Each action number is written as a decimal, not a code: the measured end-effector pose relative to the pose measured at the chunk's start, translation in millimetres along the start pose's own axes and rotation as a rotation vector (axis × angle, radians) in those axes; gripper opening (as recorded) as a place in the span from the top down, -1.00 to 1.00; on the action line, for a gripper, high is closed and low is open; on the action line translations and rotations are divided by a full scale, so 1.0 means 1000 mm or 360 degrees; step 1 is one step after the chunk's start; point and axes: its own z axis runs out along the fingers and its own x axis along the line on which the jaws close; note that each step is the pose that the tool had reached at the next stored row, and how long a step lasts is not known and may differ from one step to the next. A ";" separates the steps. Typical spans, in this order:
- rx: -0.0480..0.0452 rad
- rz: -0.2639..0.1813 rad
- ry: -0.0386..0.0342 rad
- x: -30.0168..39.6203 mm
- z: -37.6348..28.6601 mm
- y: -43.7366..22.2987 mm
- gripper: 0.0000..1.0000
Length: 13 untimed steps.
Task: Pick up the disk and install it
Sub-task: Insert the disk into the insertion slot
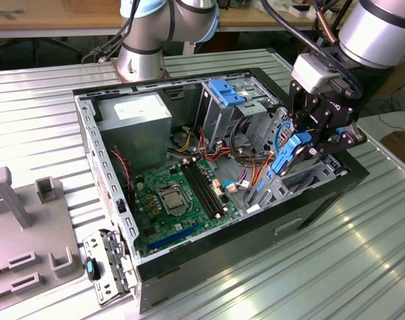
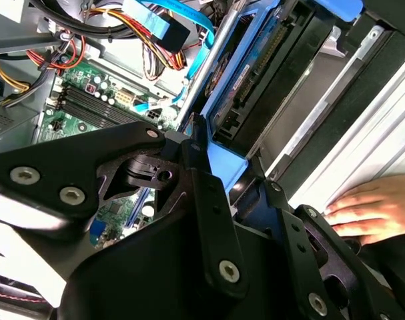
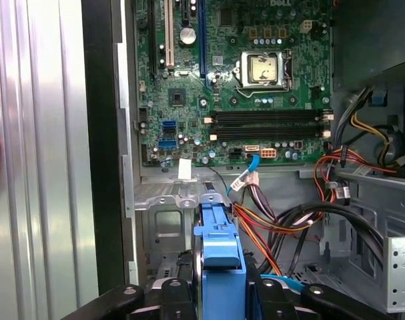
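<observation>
In the exterior view, the open case (image 1: 95,167) lay on its side, so its insides faced up, with the board (image 1: 179,193) in the middle. Toward that view's right, our gripper (image 1: 303,141) was clamped on the disk (image 1: 287,160), held edge-down above the bay (image 1: 313,175). We judged this was to line up its rails.

- An open computer case (image 1: 89,140) lies on its side in the middle of the ribbed metal table (image 1: 289,280).
- A green motherboard (image 1: 182,200) covers part of the case floor.
- A grey power supply (image 1: 135,123) fills a far corner of the case.
- A pale blue bracket (image 1: 225,91) sits at the case's far edge.
- A grey fixture (image 1: 22,233) stands at the table's edge on the exterior view's left.
</observation>
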 end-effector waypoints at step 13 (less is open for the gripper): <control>0.0000 0.0000 0.0000 0.0010 0.0071 0.0003 0.26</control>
